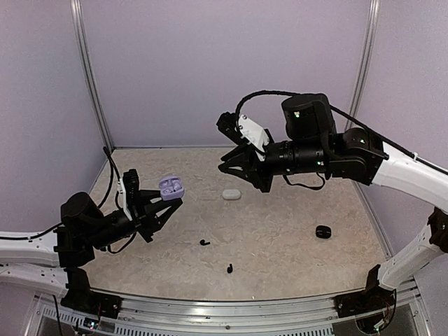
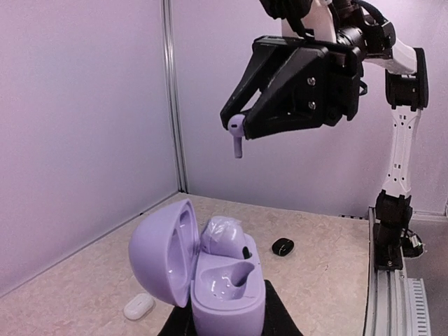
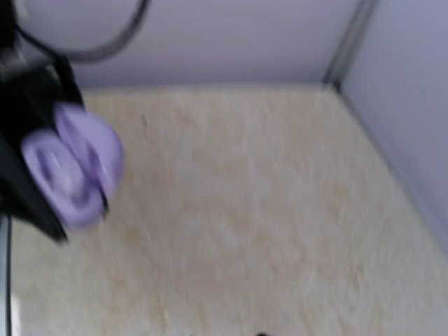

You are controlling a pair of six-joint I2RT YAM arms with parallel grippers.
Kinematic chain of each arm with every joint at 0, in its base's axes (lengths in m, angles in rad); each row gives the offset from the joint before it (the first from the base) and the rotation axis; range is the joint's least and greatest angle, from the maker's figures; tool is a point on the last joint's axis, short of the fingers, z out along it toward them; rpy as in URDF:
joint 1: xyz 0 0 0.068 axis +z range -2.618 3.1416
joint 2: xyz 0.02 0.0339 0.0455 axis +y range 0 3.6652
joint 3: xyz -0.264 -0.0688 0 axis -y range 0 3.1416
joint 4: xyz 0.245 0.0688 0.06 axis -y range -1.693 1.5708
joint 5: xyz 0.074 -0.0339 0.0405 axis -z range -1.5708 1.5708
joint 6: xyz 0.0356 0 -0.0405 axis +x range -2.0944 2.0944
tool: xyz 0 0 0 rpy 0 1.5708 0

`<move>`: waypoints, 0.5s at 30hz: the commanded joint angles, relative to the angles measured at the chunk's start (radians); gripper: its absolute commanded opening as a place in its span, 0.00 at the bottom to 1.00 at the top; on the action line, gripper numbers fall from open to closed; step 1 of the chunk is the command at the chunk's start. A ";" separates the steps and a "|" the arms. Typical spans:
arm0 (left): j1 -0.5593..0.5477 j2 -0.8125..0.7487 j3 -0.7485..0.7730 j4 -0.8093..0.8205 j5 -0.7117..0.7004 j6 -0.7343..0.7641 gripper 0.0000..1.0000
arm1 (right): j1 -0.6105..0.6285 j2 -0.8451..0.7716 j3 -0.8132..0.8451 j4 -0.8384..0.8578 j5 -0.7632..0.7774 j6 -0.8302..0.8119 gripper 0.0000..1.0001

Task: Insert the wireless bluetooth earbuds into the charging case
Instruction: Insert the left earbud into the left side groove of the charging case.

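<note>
In the top view, low in the middle of the frame, a black earbud (image 1: 229, 268) lies on the tan table (image 1: 280, 238). The other black earbud (image 1: 204, 242) lies a little higher and to the left, apart from the first. At the left of the frame the left gripper (image 1: 166, 201) is clamped on the purple case (image 1: 171, 187) and holds it up off the table. The case lid is open and stands on the left side in the left wrist view. In that view 1 purple earbud (image 2: 224, 236) sits in the upper slot of the case, and the lower slot is a bare hollow. At the right of the top view a black case (image 1: 323, 232) rests on the table, well apart from the others. Near the middle of the frame a white case (image 1: 232, 194) rests on the table with its lid down. Above it, the right gripper (image 2: 236, 120) hangs in the air at the top of the left wrist view. Its 2 fingers are pinched on a second purple earbud (image 2: 238, 143), whose stem points down. That earbud is high above the open case and not touching it. The right wrist view is blurry and shows only the purple case at its left edge over the table.
</note>
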 commanded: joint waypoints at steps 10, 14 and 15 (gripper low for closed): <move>-0.093 0.074 0.116 -0.010 -0.107 0.207 0.00 | 0.066 -0.106 -0.129 0.359 -0.202 -0.057 0.09; -0.094 0.105 0.134 0.001 -0.100 0.189 0.00 | 0.102 -0.086 -0.112 0.380 -0.211 -0.072 0.09; -0.094 0.109 0.136 0.003 -0.099 0.186 0.00 | 0.111 -0.074 -0.103 0.376 -0.207 -0.078 0.09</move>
